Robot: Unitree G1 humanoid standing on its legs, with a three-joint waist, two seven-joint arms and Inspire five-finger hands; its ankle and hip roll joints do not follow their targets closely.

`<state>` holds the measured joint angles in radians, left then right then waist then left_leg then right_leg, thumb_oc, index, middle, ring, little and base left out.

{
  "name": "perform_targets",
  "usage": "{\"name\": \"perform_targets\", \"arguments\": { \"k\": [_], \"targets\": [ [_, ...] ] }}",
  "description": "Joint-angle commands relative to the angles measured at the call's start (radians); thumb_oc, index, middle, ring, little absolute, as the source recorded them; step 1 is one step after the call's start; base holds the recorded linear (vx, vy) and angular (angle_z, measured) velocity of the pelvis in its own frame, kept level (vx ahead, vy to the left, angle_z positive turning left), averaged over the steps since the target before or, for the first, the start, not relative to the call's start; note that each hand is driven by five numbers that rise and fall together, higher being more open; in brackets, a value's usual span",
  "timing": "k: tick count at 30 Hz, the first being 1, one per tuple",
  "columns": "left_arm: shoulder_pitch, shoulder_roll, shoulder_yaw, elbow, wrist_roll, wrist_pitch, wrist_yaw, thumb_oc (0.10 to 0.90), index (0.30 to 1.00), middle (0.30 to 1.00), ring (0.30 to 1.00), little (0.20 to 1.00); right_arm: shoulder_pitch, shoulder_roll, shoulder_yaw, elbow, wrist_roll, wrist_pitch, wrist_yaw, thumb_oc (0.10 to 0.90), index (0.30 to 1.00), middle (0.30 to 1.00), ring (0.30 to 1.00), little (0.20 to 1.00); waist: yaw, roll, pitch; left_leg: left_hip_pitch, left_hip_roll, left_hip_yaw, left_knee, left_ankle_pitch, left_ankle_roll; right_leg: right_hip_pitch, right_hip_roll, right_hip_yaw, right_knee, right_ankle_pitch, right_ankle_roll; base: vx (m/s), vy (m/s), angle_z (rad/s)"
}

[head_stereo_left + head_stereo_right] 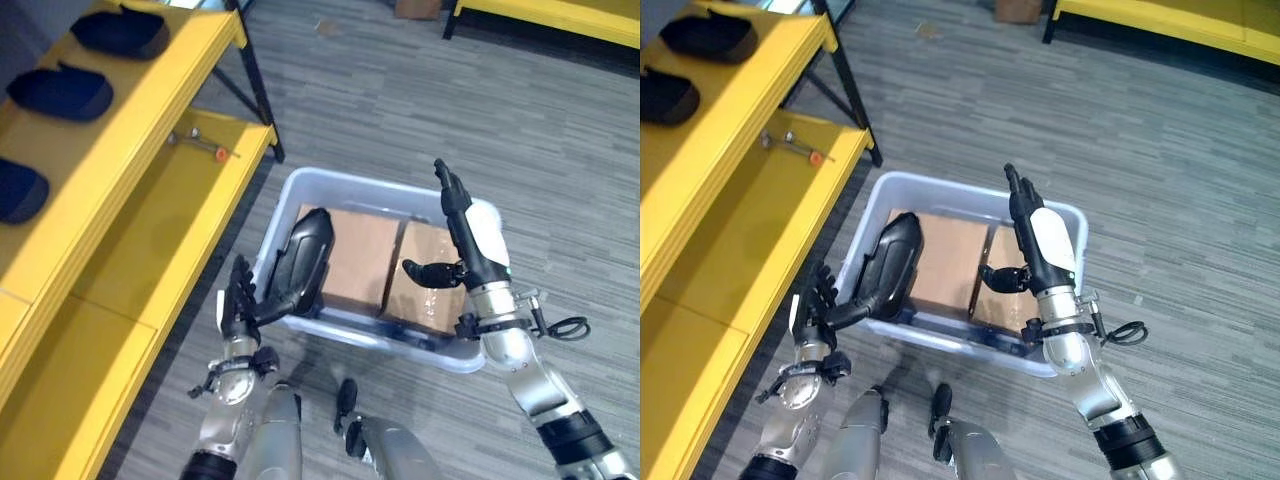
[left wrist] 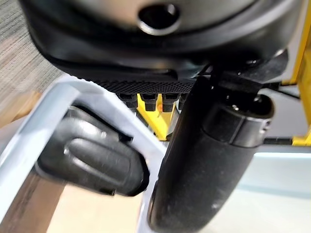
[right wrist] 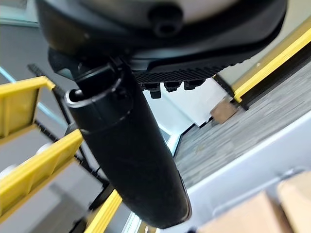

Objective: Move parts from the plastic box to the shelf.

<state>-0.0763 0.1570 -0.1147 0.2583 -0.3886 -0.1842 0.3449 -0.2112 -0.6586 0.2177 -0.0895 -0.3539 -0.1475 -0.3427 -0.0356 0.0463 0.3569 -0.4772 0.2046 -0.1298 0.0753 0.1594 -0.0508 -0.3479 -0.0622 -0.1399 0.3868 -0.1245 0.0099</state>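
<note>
My left hand [image 1: 238, 300] at the box's near-left rim, my right hand [image 1: 470, 245] raised over its right side.

Left fingers straight, thumb out beside a black part [image 1: 303, 262] that leans on the box [image 1: 330, 185] wall — no grip on it. Right fingers straight, thumb out, holding nothing, above the cardboard [image 1: 362, 258] inside the box. Left of the box, more black parts [image 1: 60, 92] lie on the yellow shelf [image 1: 150, 230].

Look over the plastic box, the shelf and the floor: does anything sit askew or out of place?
One black part leans tilted against the plastic box's left wall, its top below the rim, beside the left robot hand, unlike the parts lying flat on the shelf. A small tool also lies loose on the lower shelf.
</note>
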Motion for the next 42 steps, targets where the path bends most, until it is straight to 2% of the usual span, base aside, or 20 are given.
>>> {"name": "perform_targets", "arguments": {
  "k": [1, 4, 5, 9, 13, 16, 21, 23, 25, 30, 37, 42],
  "targets": [
    [-0.009, 0.129, -0.027, -0.115, 0.016, -0.083, 0.001, 0.900, 1.000, 1.000, 1.000, 1.000, -0.084, 0.036, -0.049, -0.037, -0.061, -0.037, -0.065, 0.900, 1.000, 1.000, 1.000, 1.000, 0.032, -0.103, -0.051, 0.153, -0.017, 0.041, -0.014, 0.018, -0.053, 0.205, -0.058, 0.035, -0.370, 0.162, 0.079, 0.15, 0.174, -0.36],
    [-0.013, 0.133, -0.030, -0.120, 0.023, -0.086, 0.003, 0.900, 1.000, 1.000, 1.000, 1.000, -0.110, 0.026, -0.034, -0.009, -0.086, -0.022, -0.057, 0.900, 1.000, 1.000, 1.000, 1.000, 0.042, -0.099, -0.047, 0.170, -0.029, 0.058, -0.010, -0.005, -0.051, 0.200, -0.063, 0.054, -0.369, 0.171, 0.082, 0.11, 0.165, -0.53],
    [-0.024, 0.145, -0.035, -0.130, 0.032, -0.085, -0.003, 0.900, 1.000, 1.000, 1.000, 1.000, -0.142, 0.006, -0.028, 0.020, -0.117, -0.009, -0.063, 0.900, 1.000, 1.000, 1.000, 1.000, 0.044, -0.106, -0.037, 0.174, -0.042, 0.094, 0.010, -0.026, -0.044, 0.202, -0.079, 0.058, -0.373, 0.175, 0.087, 0.11, 0.159, -0.32],
    [-0.033, 0.176, -0.028, -0.146, 0.034, -0.089, -0.003, 0.900, 1.000, 1.000, 1.000, 1.000, -0.211, -0.021, 0.020, 0.061, -0.143, 0.006, -0.057, 0.900, 1.000, 1.000, 1.000, 1.000, 0.055, -0.119, -0.011, 0.165, -0.058, 0.118, 0.015, -0.050, -0.029, 0.178, -0.100, 0.080, -0.378, 0.191, 0.101, 0.04, 0.133, -0.09],
    [-0.031, 0.198, -0.024, -0.164, 0.032, -0.082, 0.001, 0.900, 1.000, 1.000, 1.000, 1.000, -0.311, -0.113, 0.086, 0.141, -0.199, 0.041, -0.021, 0.900, 1.000, 1.000, 1.000, 1.000, 0.060, -0.136, 0.026, 0.116, -0.082, 0.145, 0.029, -0.072, -0.015, 0.120, -0.128, 0.094, -0.399, 0.225, 0.120, 0.02, 0.082, 0.05],
    [-0.029, 0.195, -0.028, -0.171, 0.034, -0.075, 0.001, 0.900, 1.000, 1.000, 1.000, 1.000, -0.344, -0.156, 0.109, 0.158, -0.226, 0.046, -0.001, 0.900, 1.000, 1.000, 1.000, 1.000, 0.059, -0.140, 0.049, 0.090, -0.088, 0.149, 0.031, -0.074, -0.012, 0.092, -0.133, 0.096, -0.401, 0.233, 0.124, 0.00, 0.017, 0.04],
    [-0.037, 0.196, -0.031, -0.175, 0.031, -0.074, 0.000, 0.900, 1.000, 1.000, 1.000, 1.000, -0.383, -0.177, 0.153, 0.172, -0.249, 0.044, 0.015, 0.900, 1.000, 1.000, 1.000, 1.000, 0.058, -0.140, 0.065, 0.073, -0.090, 0.146, 0.030, -0.071, -0.012, 0.073, -0.132, 0.092, -0.400, 0.235, 0.123, 0.00, -0.002, -0.01],
    [-0.039, 0.199, -0.040, -0.179, 0.030, -0.077, -0.001, 0.900, 1.000, 1.000, 1.000, 1.000, -0.434, -0.191, 0.213, 0.183, -0.274, 0.040, 0.039, 0.900, 1.000, 1.000, 1.000, 1.000, 0.066, -0.145, 0.079, 0.065, -0.088, 0.145, 0.021, -0.064, -0.015, 0.062, -0.129, 0.087, -0.399, 0.236, 0.124, -0.01, -0.020, -0.04],
    [-0.040, 0.199, -0.040, -0.183, 0.029, -0.080, 0.000, 0.900, 1.000, 1.000, 1.000, 1.000, -0.457, -0.192, 0.236, 0.184, -0.282, 0.037, 0.045, 0.900, 1.000, 1.000, 1.000, 1.000, 0.069, -0.146, 0.083, 0.062, -0.087, 0.141, 0.020, -0.062, -0.015, 0.058, -0.128, 0.085, -0.398, 0.236, 0.123, -0.01, -0.027, -0.05],
    [-0.045, 0.202, -0.033, -0.195, 0.015, -0.091, 0.015, 0.900, 1.000, 1.000, 1.000, 1.000, -0.618, -0.173, 0.426, 0.236, -0.353, 0.030, 0.098, 0.900, 1.000, 1.000, 1.000, 1.000, 0.094, -0.144, 0.128, 0.032, -0.084, 0.116, 0.016, -0.049, -0.022, 0.029, -0.119, 0.060, -0.362, 0.217, 0.115, -0.03, -0.062, 0.12],
    [-0.044, 0.199, -0.031, -0.203, 0.007, -0.102, 0.030, 0.900, 1.000, 1.000, 1.000, 1.000, -0.722, -0.152, 0.501, 0.248, -0.415, 0.037, 0.096, 0.900, 1.000, 1.000, 1.000, 1.000, 0.118, -0.141, 0.162, 0.012, -0.087, 0.096, 0.016, -0.041, -0.023, 0.009, -0.117, 0.040, -0.334, 0.206, 0.112, -0.01, -0.021, 0.10],
    [-0.042, 0.189, -0.036, -0.205, 0.010, -0.103, 0.041, 0.900, 1.000, 1.000, 1.000, 1.000, -0.745, -0.121, 0.516, 0.261, -0.454, 0.050, 0.083, 0.900, 1.000, 1.000, 1.000, 1.000, 0.136, -0.140, 0.163, -0.009, -0.089, 0.078, 0.002, -0.029, -0.025, -0.006, -0.117, 0.018, -0.329, 0.201, 0.111, 0.01, -0.014, 0.06]
  ]
}}
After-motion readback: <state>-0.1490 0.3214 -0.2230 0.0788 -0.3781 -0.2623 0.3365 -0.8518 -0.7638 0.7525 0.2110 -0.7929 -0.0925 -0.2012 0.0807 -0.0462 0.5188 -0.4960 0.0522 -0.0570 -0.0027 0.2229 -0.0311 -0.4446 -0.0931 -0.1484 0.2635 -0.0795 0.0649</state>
